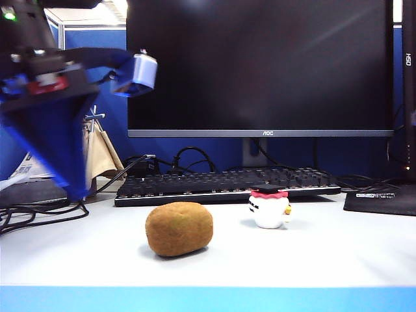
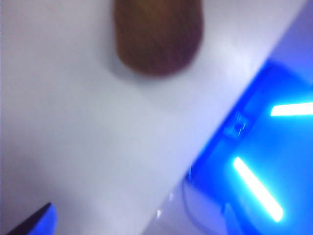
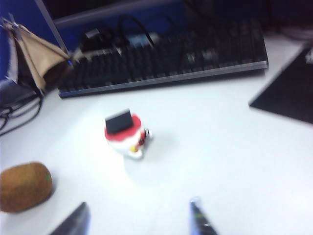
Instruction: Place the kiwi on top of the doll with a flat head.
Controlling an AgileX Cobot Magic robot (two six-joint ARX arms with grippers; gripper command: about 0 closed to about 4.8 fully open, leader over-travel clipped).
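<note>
Your fuzzy golden-brown oval kiwi (image 1: 179, 228) lies on the table beside the tiny white flat-capped doll (image 1: 269, 207). Both the left gripper (image 1: 71, 188), above-left, and right gripper (image 3: 139, 218) are spread, empty. If set on that small cap, the kiwi could roll off or topple it.

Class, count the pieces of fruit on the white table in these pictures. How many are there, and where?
1. A single kiwi lies on the white table, in front of the keyboard and left of the doll in the exterior view. Nothing suggests another is hidden.

Motion-blurred kiwi (image 2: 159, 36), cut off by the left wrist view's edge.
</note>
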